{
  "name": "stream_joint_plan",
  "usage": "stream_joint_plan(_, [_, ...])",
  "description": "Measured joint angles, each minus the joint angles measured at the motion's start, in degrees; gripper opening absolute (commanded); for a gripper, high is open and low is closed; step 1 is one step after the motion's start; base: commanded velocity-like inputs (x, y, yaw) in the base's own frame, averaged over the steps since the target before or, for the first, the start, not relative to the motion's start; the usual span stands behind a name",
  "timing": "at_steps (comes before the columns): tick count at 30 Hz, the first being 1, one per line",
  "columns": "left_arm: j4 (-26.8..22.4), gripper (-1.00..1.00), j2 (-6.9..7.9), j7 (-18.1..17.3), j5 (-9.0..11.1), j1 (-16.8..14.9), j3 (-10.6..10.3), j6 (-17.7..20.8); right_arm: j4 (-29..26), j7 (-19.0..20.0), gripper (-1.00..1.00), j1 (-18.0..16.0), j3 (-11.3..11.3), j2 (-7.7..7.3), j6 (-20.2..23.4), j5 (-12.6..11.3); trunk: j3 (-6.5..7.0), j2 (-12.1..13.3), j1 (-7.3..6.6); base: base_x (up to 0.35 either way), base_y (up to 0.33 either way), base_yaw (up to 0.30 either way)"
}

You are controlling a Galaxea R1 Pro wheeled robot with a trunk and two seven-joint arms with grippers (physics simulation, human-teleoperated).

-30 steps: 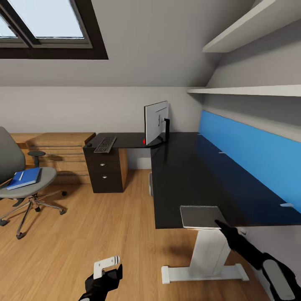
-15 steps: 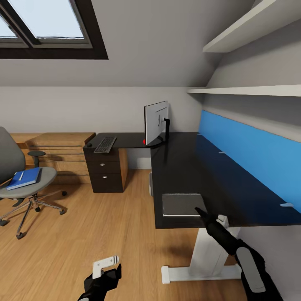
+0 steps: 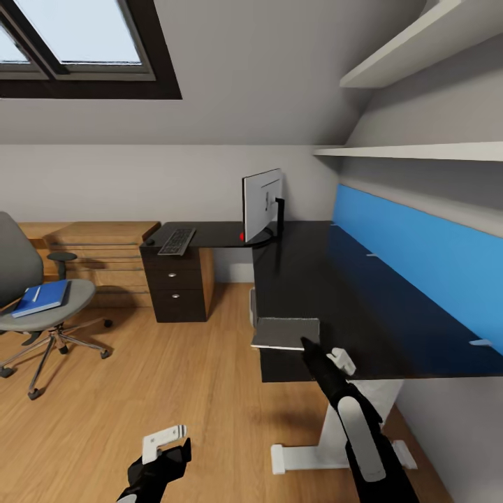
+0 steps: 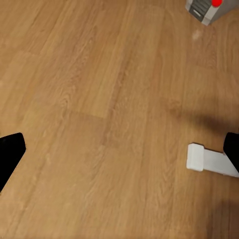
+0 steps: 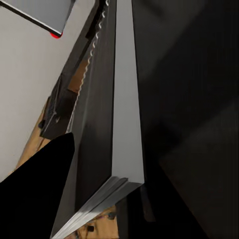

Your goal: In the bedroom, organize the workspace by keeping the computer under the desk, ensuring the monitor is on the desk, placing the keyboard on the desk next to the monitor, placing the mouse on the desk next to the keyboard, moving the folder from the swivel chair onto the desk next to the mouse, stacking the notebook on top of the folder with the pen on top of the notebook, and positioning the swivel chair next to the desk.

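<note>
Since the earlier frame, the right gripper [image 3: 307, 346] has carried the notebook [image 3: 286, 333] leftward; clamped on its near corner, notebook overhanging the desk [image 3: 314, 279] edge. Left gripper [image 3: 164, 447] spread wide, empty.

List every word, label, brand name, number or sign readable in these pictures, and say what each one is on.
None can be read.
Keyboard: key legends too small to make out.
Monitor: its pale back carries no legible brand.
Folder: blue cover shows no title.
Notebook: grey cover is blank.
</note>
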Motion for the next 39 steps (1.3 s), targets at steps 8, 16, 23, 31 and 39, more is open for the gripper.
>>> stream_joint_plan(8, [-0.08,1.00,-0.04,-0.04,0.08,0.00,0.50,-0.17,7.74,-0.30,-1.00,-0.02,4.18,0.04,-9.04,-2.81,0.00,0.00,0.00,0.000,0.263,0.000])
stream_joint_plan(16, [0.03,1.00,-0.14,-0.07,0.10,0.00,0.22,-0.27,7.78,4.09,-1.00,0.13,4.75,-0.02,-10.17,-3.03,0.00,0.00,0.00,0.000,0.301,0.000])
stream_joint_plan(23, [0.07,1.00,-0.14,-0.15,0.10,0.00,0.33,-0.23,7.65,4.57,-1.00,0.22,5.00,-0.05,-10.44,-3.48,0.00,0.00,-0.03,0.157,0.273,0.000])
stream_joint_plan(31, [0.20,1.00,-0.19,-0.10,0.18,0.00,0.39,-0.25,7.16,4.59,-1.00,0.22,4.96,-0.04,-10.47,-3.51,0.00,0.00,-0.03,0.271,0.233,0.000])
stream_joint_plan(39, [0.21,1.00,-0.14,-0.13,0.10,0.00,0.59,-0.28,7.03,4.59,-1.00,0.23,4.94,-0.13,-10.61,-3.51,0.00,0.00,-0.03,0.271,0.233,0.000])
